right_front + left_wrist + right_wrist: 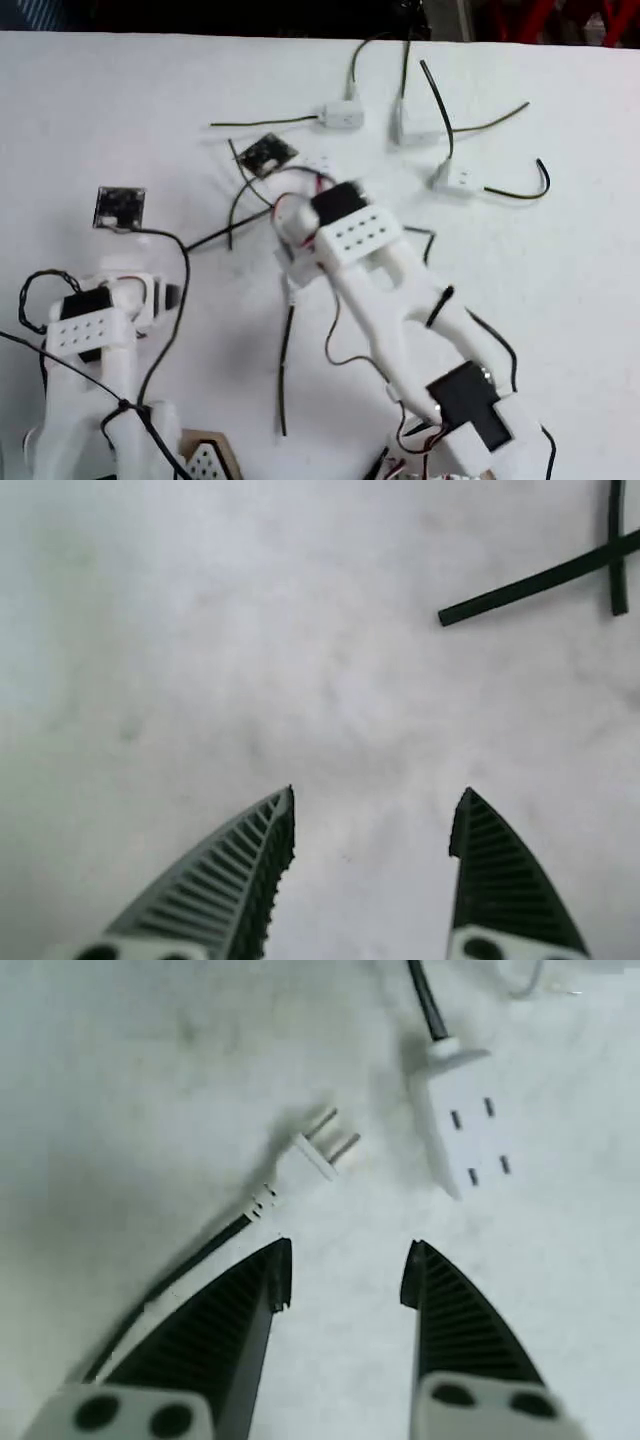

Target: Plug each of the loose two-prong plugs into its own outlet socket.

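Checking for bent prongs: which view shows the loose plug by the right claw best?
Right wrist view: the plug lies ahead of the right claw, both prongs plain. High view: the right arm overlies it. Left wrist view: a black cable.

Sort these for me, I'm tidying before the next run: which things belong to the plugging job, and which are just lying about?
Job: two-prong plug; outlet sockets; right gripper, open near the plug.
Not just lying about: two small black boards, the arms' wrist cameras.

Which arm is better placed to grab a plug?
Right. The right gripper, open, sits just short of a plug with an outlet beside it; the left gripper faces bare table and a cable.
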